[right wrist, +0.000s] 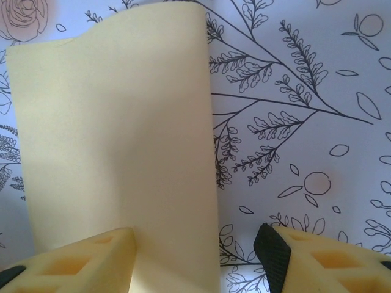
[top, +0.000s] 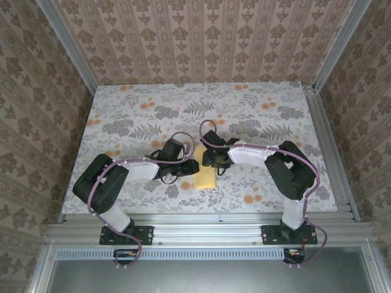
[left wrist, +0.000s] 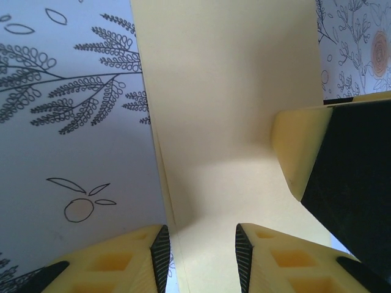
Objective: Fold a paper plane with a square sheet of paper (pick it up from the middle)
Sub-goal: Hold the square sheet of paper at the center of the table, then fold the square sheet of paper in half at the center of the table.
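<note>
Arms: both elbowed inward from the near edge, wrists dropped low, their tips meeting nose to nose over the front of the surface [top: 256, 110]. Item, left end effector [top: 183, 170]: jaws partly parted, straddling the square sheet of paper [top: 205, 178]; one finger [left wrist: 160, 253] at the sheet's creased edge, the other [left wrist: 244, 256] over the paper; nothing clamped. Item, right end effector [top: 215, 162]: released, jaws wide, one finger [right wrist: 91, 259] over the sheet, the other [right wrist: 275, 250] above bare floral print. Sheet: mustard-yellow, lying on the surface between both wrists, its far end slightly curled upward
</note>
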Tool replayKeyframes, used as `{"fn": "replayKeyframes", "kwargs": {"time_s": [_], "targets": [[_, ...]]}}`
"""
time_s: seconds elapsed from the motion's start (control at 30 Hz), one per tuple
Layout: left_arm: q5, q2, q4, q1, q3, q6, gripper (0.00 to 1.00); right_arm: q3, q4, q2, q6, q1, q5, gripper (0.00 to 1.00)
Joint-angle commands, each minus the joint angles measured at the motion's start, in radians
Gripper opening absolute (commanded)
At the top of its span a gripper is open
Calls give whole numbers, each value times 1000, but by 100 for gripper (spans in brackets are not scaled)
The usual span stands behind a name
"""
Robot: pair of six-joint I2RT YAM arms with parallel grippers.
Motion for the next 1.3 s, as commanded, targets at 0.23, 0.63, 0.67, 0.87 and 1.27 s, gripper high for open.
{"fn": "replayKeyframes", "kwargs": {"time_s": [0.23, 0.63, 0.67, 0.87, 1.27], "targets": [[22, 46, 20, -6, 13, -2, 37, 5, 80, 82, 55, 38, -102, 61], [26, 49, 19, -7, 15, 0, 37, 16, 86, 103, 78, 43, -110, 61], [26, 51, 19, -8, 16, 0, 37, 15, 85, 103, 78, 44, -110, 61], [28, 48, 15, -8, 22, 1, 35, 14, 81, 106, 71, 49, -104, 61], [17, 34, -27, -12, 50, 22, 31, 14, 66, 119, 51, 53, -89, 61]]}}
